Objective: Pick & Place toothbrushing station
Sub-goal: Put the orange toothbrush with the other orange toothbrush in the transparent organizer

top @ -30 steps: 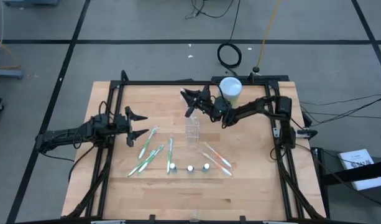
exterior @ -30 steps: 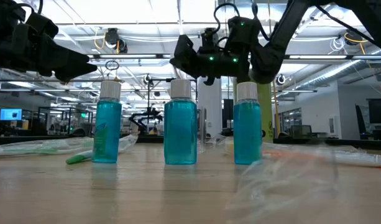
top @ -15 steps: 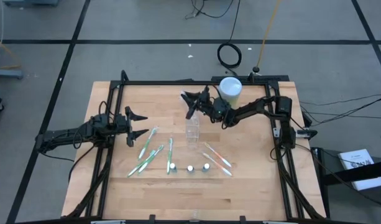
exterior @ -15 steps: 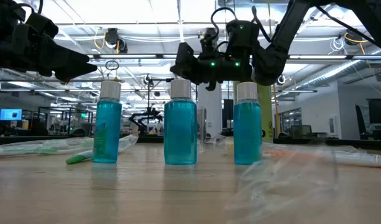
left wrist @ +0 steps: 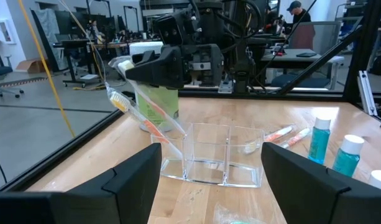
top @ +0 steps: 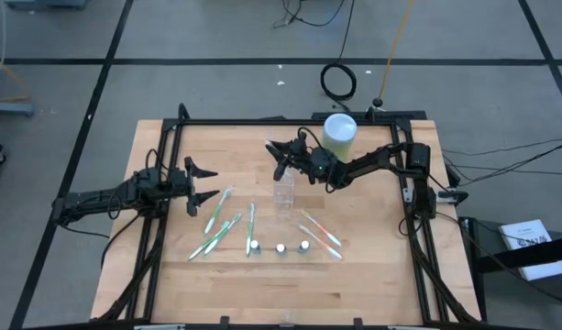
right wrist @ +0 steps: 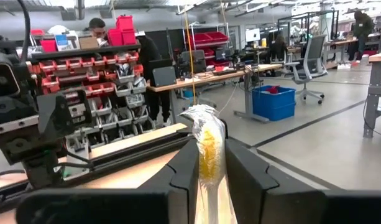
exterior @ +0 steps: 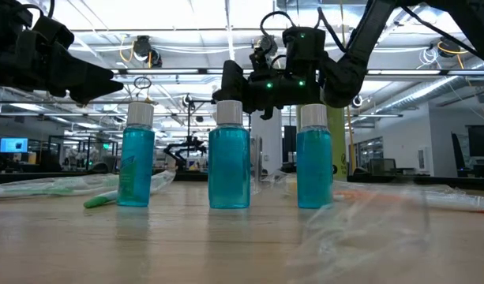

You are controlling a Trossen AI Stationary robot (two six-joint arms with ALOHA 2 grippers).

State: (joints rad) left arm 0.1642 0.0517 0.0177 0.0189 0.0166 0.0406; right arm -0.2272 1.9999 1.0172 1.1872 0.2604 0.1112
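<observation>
The right gripper (top: 282, 156) is pinching an orange-white toothbrush (left wrist: 135, 116) over the clear organizer (left wrist: 210, 155), lowering it into the end compartment. Next comes releasing. At nine o'clock, the left gripper (top: 207, 182) is waiting, jaws wide.

Right arm reaches over the table centre, left arm waits at the left side.

The right gripper (top: 281, 154) is at the end of an arm stretched from the right side toward the middle of the table; its 2 fingers (right wrist: 189, 171) are closed on a wrapped orange-white toothbrush (right wrist: 207, 149). The left gripper (top: 203, 181) is held level well above the left part of the table, its 2 fingers (left wrist: 135, 176) spread wide apart, holding nothing.
</observation>
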